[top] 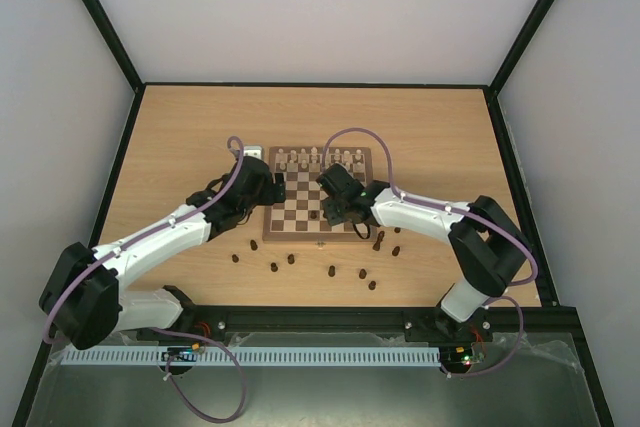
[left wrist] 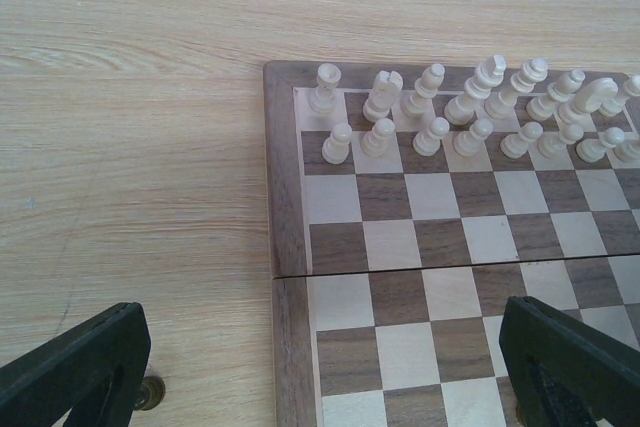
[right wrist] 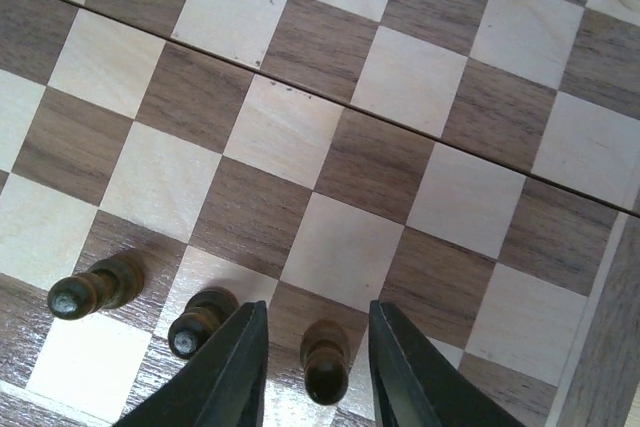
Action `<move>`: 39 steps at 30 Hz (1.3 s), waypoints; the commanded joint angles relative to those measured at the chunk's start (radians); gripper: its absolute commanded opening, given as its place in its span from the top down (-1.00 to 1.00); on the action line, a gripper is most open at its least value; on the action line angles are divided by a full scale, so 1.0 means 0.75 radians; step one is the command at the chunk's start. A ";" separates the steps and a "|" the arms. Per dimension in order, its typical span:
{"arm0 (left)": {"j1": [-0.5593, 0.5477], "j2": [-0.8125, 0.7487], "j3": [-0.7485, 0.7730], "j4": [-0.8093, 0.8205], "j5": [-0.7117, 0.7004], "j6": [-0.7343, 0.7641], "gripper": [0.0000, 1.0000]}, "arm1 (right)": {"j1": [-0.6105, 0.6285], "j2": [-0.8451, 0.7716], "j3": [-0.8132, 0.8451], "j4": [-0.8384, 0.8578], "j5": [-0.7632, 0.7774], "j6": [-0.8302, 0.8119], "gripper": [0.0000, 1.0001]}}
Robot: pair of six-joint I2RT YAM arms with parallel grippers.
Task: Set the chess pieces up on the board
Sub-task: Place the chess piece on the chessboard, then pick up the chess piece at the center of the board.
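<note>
The board lies mid-table, with cream chessmen on its far two rows. In the right wrist view three dark pawns stand on the board's near rows. One dark pawn stands upright between my right gripper's fingers, and a gap shows on each side of it. The other two pawns stand to its left. My left gripper hangs wide open over the board's left border, holding nothing. Several dark chess pieces are scattered on the table in front of the board.
A small dark piece sits on the table beside my left gripper's left finger. Cream chessmen crowd the far rows in the left wrist view. More dark pieces stand just off the board's near right corner, below my right arm.
</note>
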 commanded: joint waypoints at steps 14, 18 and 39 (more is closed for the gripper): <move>0.077 0.110 0.027 -0.079 0.014 -0.102 -0.98 | 0.006 -0.222 -0.070 -0.030 0.121 0.045 0.12; 0.078 0.077 -0.006 -0.110 -0.020 -0.141 -0.98 | 0.006 -0.262 -0.090 -0.027 0.116 0.049 0.07; 0.135 0.335 -0.131 -0.023 0.000 -0.212 -0.45 | 0.006 -0.319 -0.111 -0.025 0.058 0.055 0.07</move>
